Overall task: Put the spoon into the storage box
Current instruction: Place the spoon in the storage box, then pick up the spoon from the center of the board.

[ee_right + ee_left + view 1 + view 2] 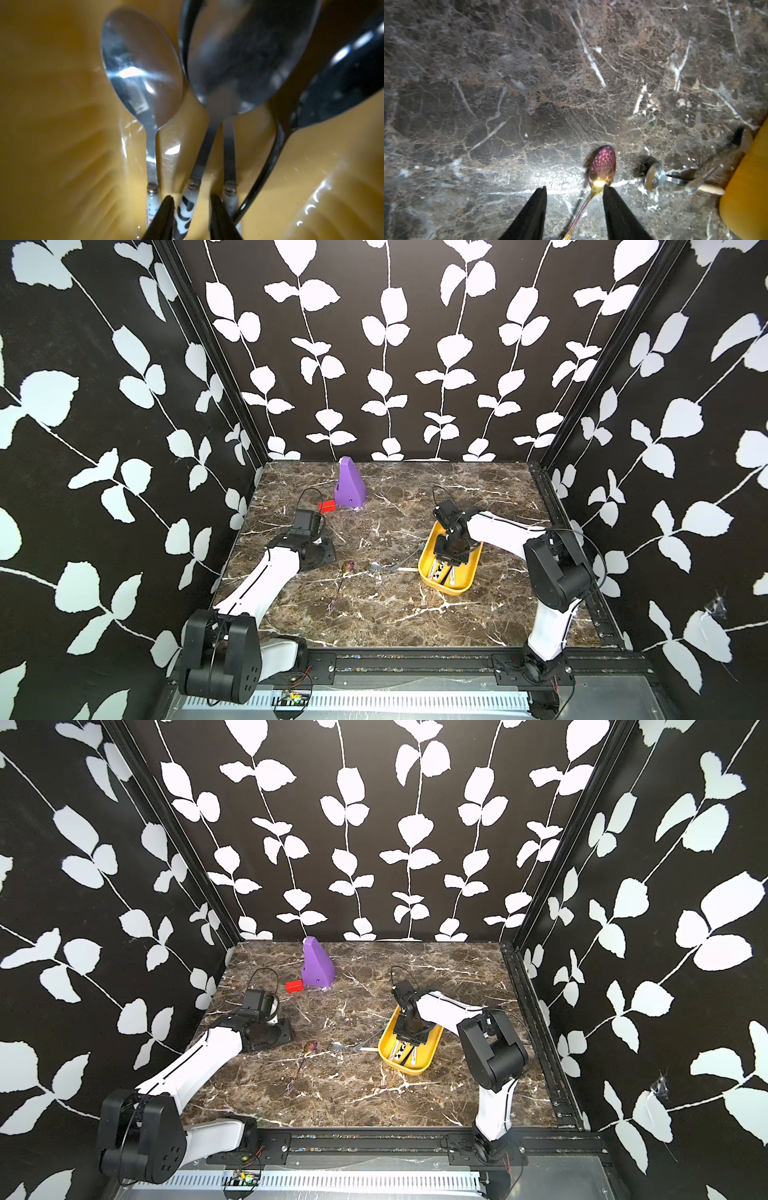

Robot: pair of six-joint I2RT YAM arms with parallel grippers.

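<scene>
Right claw (pixel 191 199): released, jaws parted, lowered inside the shallow bright yellow plastic storage box (pixel 451 592) at the right of the dark marble bench (pixel 374 614). Black fingertips (pixel 164 209) either side of the steel spoon with a black-and-white patched handle (pixel 187 207), with a gap on one side; bowl blurred. Beside it in the box: a steel spoon with a white handle (pixel 141 68) and a glossy black spoon (pixel 342 83).

Left claw (pixel 574 189): released, jaws apart, above the bench at the left. Just ahead, flat on the bench: an iridescent purple-gold metal spoon (pixel 602 166), well left of the box. Between the two: a small steel spoon (pixel 654 176).

Far back: a purple plastic wedge (pixel 350 483), with a small red block (pixel 327 506) just beside it.
</scene>
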